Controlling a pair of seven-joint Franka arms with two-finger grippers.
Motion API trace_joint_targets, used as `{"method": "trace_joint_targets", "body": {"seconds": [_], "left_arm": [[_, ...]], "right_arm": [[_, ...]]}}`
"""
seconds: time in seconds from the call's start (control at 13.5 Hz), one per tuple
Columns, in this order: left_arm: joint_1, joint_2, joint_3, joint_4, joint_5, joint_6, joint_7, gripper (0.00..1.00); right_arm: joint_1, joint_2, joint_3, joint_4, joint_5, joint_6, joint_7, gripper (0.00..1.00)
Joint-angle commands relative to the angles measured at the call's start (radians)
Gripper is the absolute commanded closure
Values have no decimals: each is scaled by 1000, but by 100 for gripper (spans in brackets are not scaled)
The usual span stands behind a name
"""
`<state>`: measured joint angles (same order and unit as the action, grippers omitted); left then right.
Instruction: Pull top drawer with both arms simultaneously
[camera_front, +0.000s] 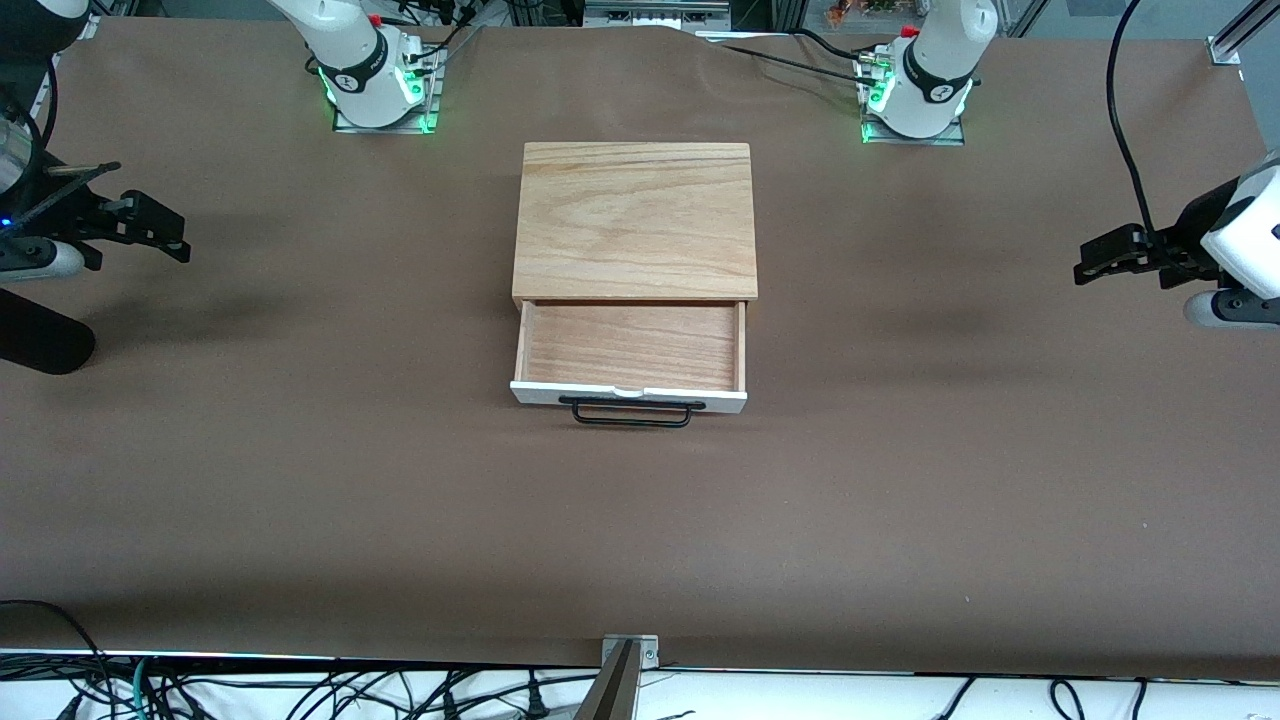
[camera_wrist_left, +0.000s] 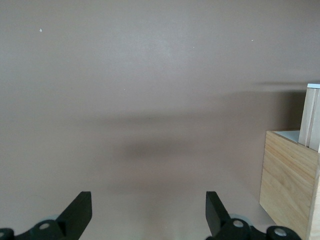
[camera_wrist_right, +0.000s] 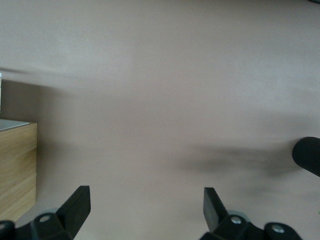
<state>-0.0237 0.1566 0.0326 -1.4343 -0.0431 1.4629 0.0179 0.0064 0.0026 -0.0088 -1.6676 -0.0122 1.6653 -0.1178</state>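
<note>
Seeing the top drawer (camera_front: 632, 347) pulled out of its box (camera_front: 635, 220) mid-table.
My left gripper (camera_front: 1090, 262) and right gripper (camera_front: 170, 232) hover over the table (camera_front: 300, 480) ends, well apart from it, fingers spread wide.

Wide brown worktop (camera_front: 300, 480) lies bare on every side of the wooden box (camera_front: 634, 220), the one obstacle standing mid-table. Its top drawer (camera_front: 630, 350) juts out toward the front camera, tray open from above, the black wire handle (camera_front: 632, 412) sticking out over bare worktop. The left gripper (camera_front: 1095, 262) hangs over the worktop at its own end, fingers (camera_wrist_left: 80, 212) spread apart, well clear of the box. The right gripper (camera_front: 165, 232) hangs over its end likewise, fingers (camera_wrist_right: 77, 202) spread, with open passage between it and the box.
</note>
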Motion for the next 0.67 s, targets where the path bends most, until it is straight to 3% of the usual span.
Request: {"method": "trace_joint_targets", "body": {"seconds": [0.0,0.59], "left_arm": [[5,18,-2,35,-12,-9,-7,0],[5,26,-2,38,-12,-9,-9,0]], "right_arm": [[-3,0,7,19,-6,-19,4,0],[-3,0,7,19,-6,-19,3,0]]}}
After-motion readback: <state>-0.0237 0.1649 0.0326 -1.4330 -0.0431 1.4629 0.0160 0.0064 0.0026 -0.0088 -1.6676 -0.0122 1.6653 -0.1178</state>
